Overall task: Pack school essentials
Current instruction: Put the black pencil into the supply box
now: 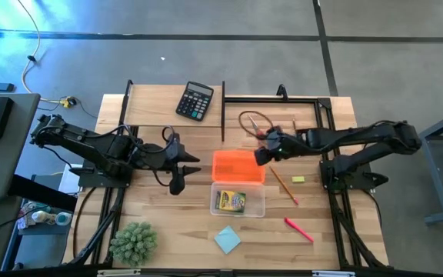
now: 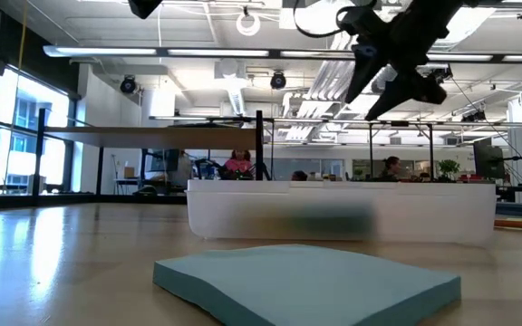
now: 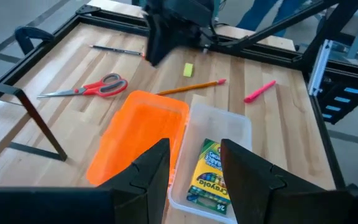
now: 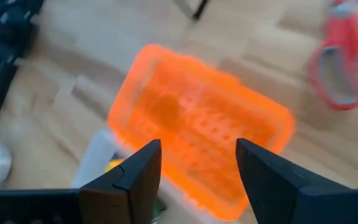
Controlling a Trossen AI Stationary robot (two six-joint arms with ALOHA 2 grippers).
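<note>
A clear box [image 1: 238, 201] sits mid-table, with its orange lid [image 1: 238, 165] lying at its far side. The yellow-green crayon pack [image 3: 209, 175] lies inside the box. On the table lie the red-handled scissors [image 1: 255, 123], pencil [image 1: 284, 185], yellow eraser [image 1: 298, 179], red pen [image 1: 299, 228] and light-blue note pad [image 1: 227, 239]. My right gripper [image 4: 197, 168] is open and hovers above the lid's right far corner, near the scissors. My left gripper [image 3: 194, 171] is only partly open and hangs left of the lid, touching nothing.
A black calculator [image 1: 195, 101] lies at the far edge and a green spiky plant [image 1: 134, 242] stands at the near left corner. A dark thin stick [image 3: 114, 50] lies to the right of the scissors. Black frame bars [image 1: 223, 108] stand along the far and right sides. People show in the room behind.
</note>
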